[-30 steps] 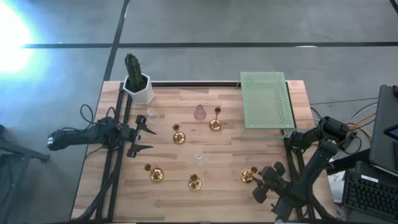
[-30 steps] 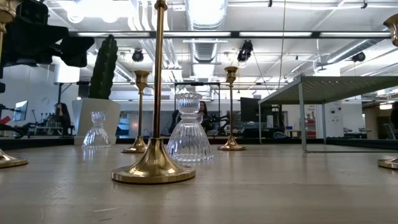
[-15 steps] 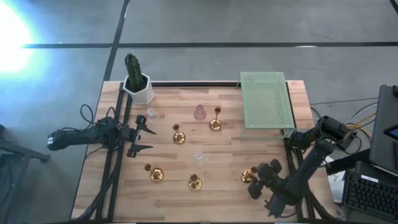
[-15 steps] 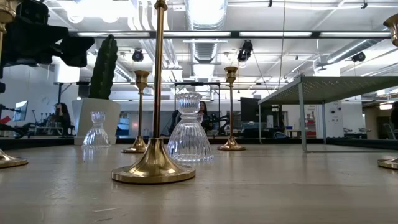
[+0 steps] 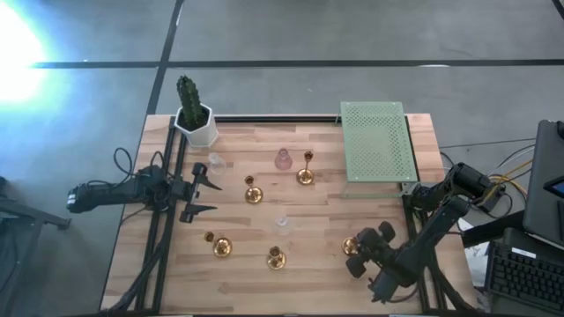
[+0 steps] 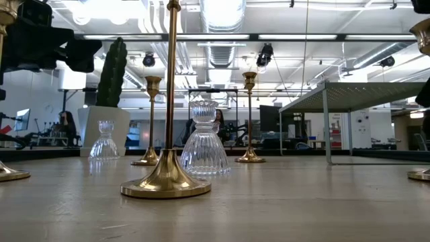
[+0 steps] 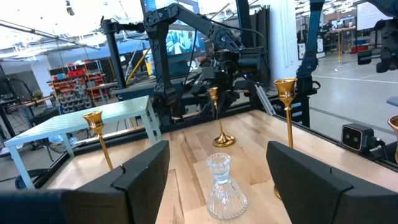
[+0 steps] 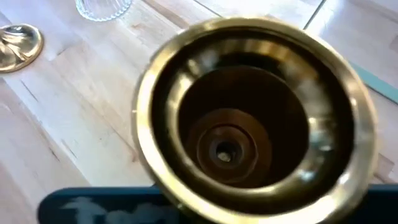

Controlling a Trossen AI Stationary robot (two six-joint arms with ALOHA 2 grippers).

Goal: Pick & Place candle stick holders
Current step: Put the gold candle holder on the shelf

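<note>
Gold candle stick holder (image 5: 352, 247) apparently pinched by right gripper (image 5: 359, 253)

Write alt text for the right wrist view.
The open cup of a shiny gold metal candle stick holder fills the frame, seen from directly above over the light wooden table. A ribbed clear glass holder and another gold base sit beyond.

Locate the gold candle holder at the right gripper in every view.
High view: gold holder, near-right table area, at the right gripper.
Low view: only its cup and base, far right edge.
Left wrist view: centre, far table edge.
Right wrist view: cup fills the picture.
Shared landmark: green rack.
</note>
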